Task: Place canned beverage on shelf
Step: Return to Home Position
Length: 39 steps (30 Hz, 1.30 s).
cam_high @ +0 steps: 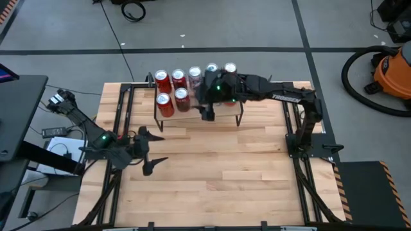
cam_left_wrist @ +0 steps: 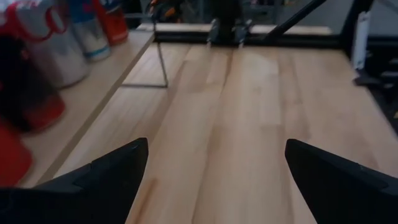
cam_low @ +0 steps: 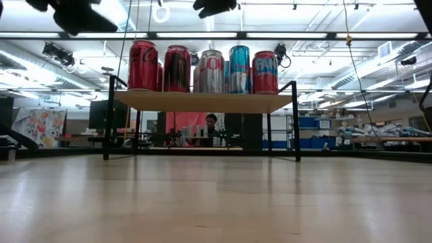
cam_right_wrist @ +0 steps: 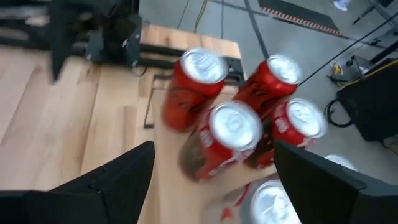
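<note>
Several beverage cans (cam_high: pixel 180 90), red and silver, stand upright on their bases on the shelf (cam_high: pixel 225 117), a light board on thin black legs at the table's far middle. In the low view the cans (cam_low: pixel 202 71) line the shelf (cam_low: pixel 202 101). My right gripper (cam_high: pixel 207 114) hangs open above the shelf's near part; in its wrist view the red cans (cam_right_wrist: pixel 233 124) lie below and beyond its spread fingers, and nothing is between them. My left gripper (cam_high: pixel 157 146) waits open over the table's left side, beside the shelf (cam_left_wrist: pixel 81 118), and holds nothing.
The slatted wooden tabletop (cam_high: pixel 225 173) lies bare in front of the shelf. Black frame rails (cam_high: pixel 302 173) run along both table sides. An orange vacuum (cam_high: pixel 392 70) stands on the floor far right. A person (cam_low: pixel 212 123) shows in the room behind, under the shelf.
</note>
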Motion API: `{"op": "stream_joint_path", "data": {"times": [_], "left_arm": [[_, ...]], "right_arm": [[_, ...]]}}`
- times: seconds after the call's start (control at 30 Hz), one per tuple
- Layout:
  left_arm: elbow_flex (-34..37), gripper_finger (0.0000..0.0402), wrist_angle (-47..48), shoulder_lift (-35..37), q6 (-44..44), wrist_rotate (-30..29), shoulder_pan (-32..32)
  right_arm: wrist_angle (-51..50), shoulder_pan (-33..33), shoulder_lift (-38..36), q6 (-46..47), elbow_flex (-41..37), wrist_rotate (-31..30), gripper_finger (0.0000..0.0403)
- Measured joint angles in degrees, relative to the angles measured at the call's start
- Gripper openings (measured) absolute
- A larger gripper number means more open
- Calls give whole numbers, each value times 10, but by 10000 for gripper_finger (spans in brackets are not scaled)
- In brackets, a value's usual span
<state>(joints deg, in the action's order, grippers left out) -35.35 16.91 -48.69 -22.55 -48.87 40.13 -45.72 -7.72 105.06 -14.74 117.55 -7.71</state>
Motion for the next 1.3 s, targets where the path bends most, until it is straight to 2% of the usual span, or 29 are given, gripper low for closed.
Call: {"op": "stream_joint_path", "data": {"times": [0.13, 0.23, 0.5, 0.7, 0.8, 1.03, 1.3], "left_arm": [[0, 391, 45, 0, -43, -1, -8], [0, 391, 46, 0, -59, -1, -12], [0, 391, 36, 0, -53, -4, -14], [0, 391, 29, 1, -19, -39, -14], [6, 391, 0, 1, 2, -44, -14], [74, 391, -159, 1, 68, -23, -23], [98, 382, -163, 43, 89, -21, -27]], "right_arm": [[-2, 28, -21, -5, -52, -28, 332], [26, 44, -47, 0, -110, -31, 330], [194, 70, -168, 14, -320, -50, 329], [306, 79, -269, 33, -470, -45, 329], [357, 84, -313, 45, -534, -42, 329], [482, 95, -406, 67, -670, -42, 329], [535, 97, -508, 117, -781, -42, 329]]}}
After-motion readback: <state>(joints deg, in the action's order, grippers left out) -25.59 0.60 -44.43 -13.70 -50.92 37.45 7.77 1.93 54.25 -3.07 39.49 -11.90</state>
